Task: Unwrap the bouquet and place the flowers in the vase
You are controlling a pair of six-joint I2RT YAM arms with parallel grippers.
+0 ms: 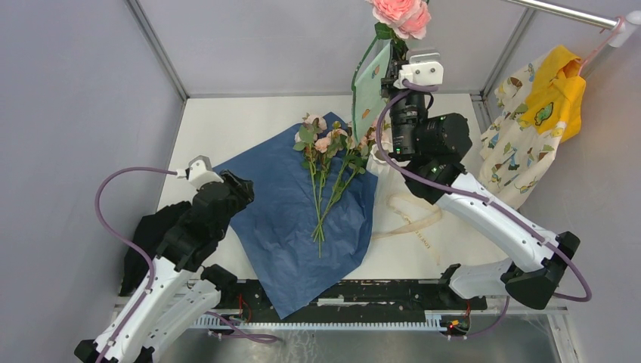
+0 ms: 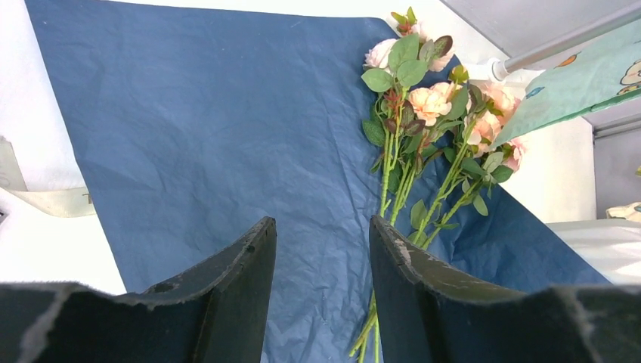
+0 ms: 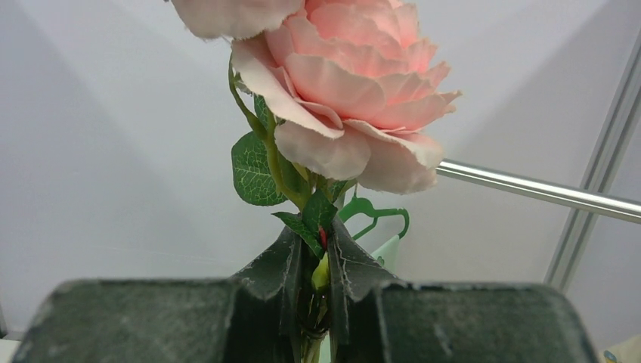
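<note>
Grey panel walls are enclosing a white tabletop (image 1: 227, 128), and a sheet of blue paper (image 1: 287, 227) is lying spread open across its middle, navy side up, with its near corner hanging over the front edge between the two arm bases. The flowers (image 1: 329, 162) are lying loose on the paper's right half: pink and peach heads are pointing towards the back wall, and the thin green stems are converging towards the near side. A cream ribbon (image 1: 412, 219) is trailing on the bare surface just right of the paper.

The left hand (image 2: 321, 227) is hovering over the paper's left part with its fingers standing apart and nothing between them (the stems are lying off to its right in the wrist view, not touching it).

The right hand (image 3: 311, 249) is reaching up high at the back of the enclosure, fingers pointing upward and closing tightly on the green stem of a spray of pink roses (image 3: 348, 83). The blooms are standing well above the fingertips, with a leaf just below them.

A green patterned cloth (image 1: 372, 87) is hanging on a hanger just beside that raised arm. A yellow and cream printed garment (image 1: 537, 128) is hanging from the rail at the right wall. Something dark and crumpled (image 1: 147, 242) is sitting beside the left arm.
</note>
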